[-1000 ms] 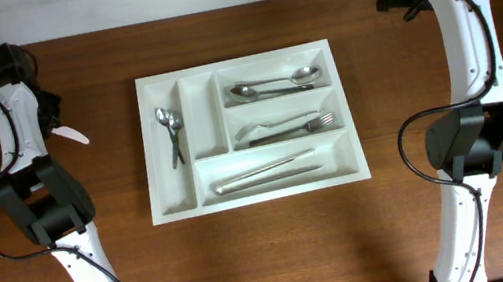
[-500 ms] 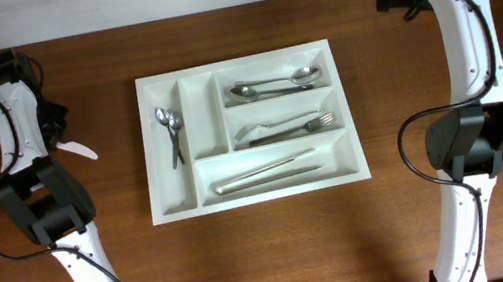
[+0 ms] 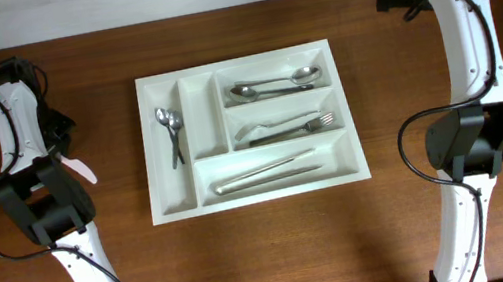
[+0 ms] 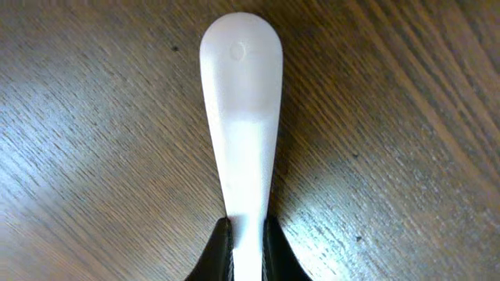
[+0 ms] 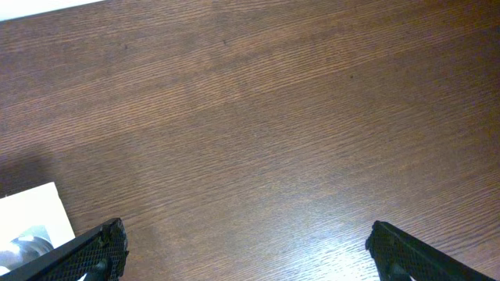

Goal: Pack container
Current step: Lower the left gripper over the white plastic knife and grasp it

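Observation:
The container (image 3: 239, 60), a white cutlery tray, lies mid-table. It holds small spoons (image 3: 169, 126), larger spoons (image 3: 273, 84), a fork (image 3: 302, 127) and a long metal utensil (image 3: 266, 171). My left gripper (image 3: 73, 161) is left of the tray, shut on a white plastic utensil (image 3: 85, 171). In the left wrist view the utensil's rounded end (image 4: 241, 117) reaches away over the wood, and the black fingertips (image 4: 221, 248) pinch its narrow part at the left gripper (image 4: 247, 238). My right gripper (image 5: 250, 248) stands wide open over bare wood, far right of the tray, holding nothing.
A corner of the tray (image 5: 31, 211) shows at the lower left of the right wrist view. The table's far edge (image 3: 211, 11) meets a white surface at the top. Both arm bases stand near the front edge, left and right.
My left gripper has moved toward the table's front with the white utensil, staying left of the tray. The right arm and the tray's contents have not moved.

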{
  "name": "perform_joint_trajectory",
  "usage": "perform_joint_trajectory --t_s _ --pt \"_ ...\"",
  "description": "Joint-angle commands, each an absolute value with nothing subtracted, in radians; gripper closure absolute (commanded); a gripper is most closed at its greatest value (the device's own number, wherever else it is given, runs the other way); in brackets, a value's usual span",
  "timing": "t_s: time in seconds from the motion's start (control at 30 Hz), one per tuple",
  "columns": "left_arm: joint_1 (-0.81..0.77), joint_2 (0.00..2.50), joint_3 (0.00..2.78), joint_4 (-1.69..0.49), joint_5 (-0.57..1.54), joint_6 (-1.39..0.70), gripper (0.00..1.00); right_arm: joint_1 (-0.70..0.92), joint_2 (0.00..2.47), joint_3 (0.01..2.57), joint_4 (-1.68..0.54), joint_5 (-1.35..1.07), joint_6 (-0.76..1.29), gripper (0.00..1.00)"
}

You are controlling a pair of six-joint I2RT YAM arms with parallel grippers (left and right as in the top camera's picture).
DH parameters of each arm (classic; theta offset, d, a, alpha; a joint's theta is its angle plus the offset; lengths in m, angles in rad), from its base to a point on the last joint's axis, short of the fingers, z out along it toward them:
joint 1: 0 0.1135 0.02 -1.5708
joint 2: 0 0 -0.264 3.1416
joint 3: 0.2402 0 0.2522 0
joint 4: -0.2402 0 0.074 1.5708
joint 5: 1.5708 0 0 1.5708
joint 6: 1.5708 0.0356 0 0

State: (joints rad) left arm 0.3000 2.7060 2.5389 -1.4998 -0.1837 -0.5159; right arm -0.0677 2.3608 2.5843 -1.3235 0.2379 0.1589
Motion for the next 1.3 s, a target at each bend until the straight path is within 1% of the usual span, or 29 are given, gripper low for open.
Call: perform_joint_trajectory --t_s 0.0,0.2,0.5,0.53,0.67,0.83,1.0,1.13,1.27 --pt "0.297 2.75 2.518 -1.501 -0.153 -0.394 0.98 -0.066 2.346 2.597 -1.321 0.239 0.174 0.01" --pt "0.297 2.749 2.518 -1.496 -0.153 -0.348 0.98 -0.066 2.346 2.597 -1.321 0.239 0.174 0.01" --pt "0.297 2.749 2.518 -1.496 -0.153 -0.346 0.98 -0.066 2.346 2.597 -1.321 0.239 0.174 0.01" --pt "0.297 2.749 2.518 -1.492 -0.154 -0.346 0.97 -0.066 2.346 2.597 -1.321 0.239 0.174 0.01" --pt "0.297 2.749 2.519 -1.458 -0.153 -0.346 0.8 -0.066 2.346 2.597 -1.321 0.239 0.174 0.01" --pt "0.299 2.749 2.52 -1.421 -0.139 -0.37 0.69 -0.066 2.346 2.597 -1.321 0.239 0.174 0.01" --pt "0.308 2.749 2.528 -1.38 -0.065 -0.371 0.59 -0.066 2.346 2.597 -1.321 0.239 0.174 0.01" --pt "0.324 2.749 2.572 -1.364 -0.02 -0.373 0.57 -0.066 2.346 2.597 -1.321 0.239 0.174 0.01" --pt "0.337 2.749 2.652 -1.367 -0.018 -0.373 0.57 -0.066 2.346 2.597 -1.321 0.239 0.174 0.01"
